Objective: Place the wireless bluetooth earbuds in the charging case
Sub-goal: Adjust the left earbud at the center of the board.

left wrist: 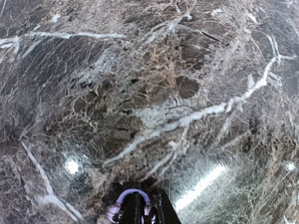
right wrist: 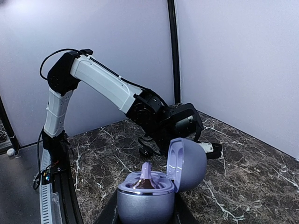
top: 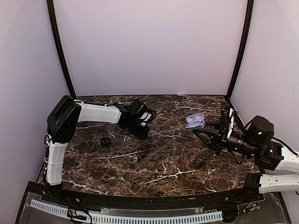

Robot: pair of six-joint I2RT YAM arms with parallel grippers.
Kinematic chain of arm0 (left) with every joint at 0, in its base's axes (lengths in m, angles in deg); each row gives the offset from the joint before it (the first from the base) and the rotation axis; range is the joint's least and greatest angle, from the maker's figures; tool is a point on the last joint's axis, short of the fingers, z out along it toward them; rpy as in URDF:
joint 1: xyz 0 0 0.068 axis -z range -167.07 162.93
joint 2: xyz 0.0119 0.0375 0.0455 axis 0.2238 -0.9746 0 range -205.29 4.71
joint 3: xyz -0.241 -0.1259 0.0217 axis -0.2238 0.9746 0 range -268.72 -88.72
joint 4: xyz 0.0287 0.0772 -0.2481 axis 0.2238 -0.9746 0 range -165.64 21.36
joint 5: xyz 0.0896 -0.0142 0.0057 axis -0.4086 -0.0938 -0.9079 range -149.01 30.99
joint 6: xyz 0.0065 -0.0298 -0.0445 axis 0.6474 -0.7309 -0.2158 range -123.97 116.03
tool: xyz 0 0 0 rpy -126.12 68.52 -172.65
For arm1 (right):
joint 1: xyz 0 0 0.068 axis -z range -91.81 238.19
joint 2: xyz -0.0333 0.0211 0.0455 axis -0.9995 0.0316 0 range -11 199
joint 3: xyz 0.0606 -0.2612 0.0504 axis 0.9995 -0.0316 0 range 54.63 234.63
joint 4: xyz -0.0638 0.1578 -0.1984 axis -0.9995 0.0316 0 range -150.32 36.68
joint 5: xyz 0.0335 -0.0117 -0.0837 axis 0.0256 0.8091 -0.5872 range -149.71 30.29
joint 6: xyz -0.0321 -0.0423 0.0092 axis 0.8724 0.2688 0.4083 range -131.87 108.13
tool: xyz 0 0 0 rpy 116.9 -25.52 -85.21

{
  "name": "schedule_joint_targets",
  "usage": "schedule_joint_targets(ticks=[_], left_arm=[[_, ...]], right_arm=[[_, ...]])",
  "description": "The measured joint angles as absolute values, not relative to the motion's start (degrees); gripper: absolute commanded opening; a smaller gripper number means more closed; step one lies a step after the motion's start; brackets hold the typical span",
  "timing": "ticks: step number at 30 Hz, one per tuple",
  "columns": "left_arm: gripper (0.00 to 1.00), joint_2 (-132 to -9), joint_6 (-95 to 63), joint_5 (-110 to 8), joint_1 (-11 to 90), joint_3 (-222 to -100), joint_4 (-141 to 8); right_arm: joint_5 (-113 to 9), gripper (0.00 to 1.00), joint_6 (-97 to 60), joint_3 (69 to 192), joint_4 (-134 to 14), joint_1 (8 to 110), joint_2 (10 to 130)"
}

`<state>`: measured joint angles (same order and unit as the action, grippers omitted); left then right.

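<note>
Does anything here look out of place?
Yes: a purple earbud pokes upright out of the open case, not seated flush. A small dark object lies alone on the table.

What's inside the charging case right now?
One pale purple earbud sits in the open charging case, sticking up above the rim. The lid is hinged back. The rim hides the wells, so a second bud there can't be ruled out.

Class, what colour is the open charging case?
The charging case is pale purple with a glossy sheen, best seen in the right wrist view.
</note>
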<state>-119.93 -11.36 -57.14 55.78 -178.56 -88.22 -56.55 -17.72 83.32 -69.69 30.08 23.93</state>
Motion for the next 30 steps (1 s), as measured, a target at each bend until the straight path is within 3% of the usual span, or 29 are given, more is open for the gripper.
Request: schedule_joint_targets(ticks=[10,16,25,30], left_arm=[[0.12,-108.9,-6.3,-38.1,55.6,-165.1,-83.1],[0.13,-108.5,1.5,-36.4,56.6,-163.1,-87.5],[0.41,-105.7,9.5,-45.8,56.5,-160.3,-92.1],[0.48,-98.2,10.0,-46.0,55.3,-157.9,-91.5]], right_arm=[[-56.6,0.00,-17.7,83.3,-69.6,30.1,23.8],[-56.6,0.00,-17.7,83.3,-69.6,30.1,23.7],[-56.5,0.00,-17.4,83.8,-68.8,30.1,23.6],[-56.5,0.00,-17.1,83.9,-68.7,30.1,23.5]])
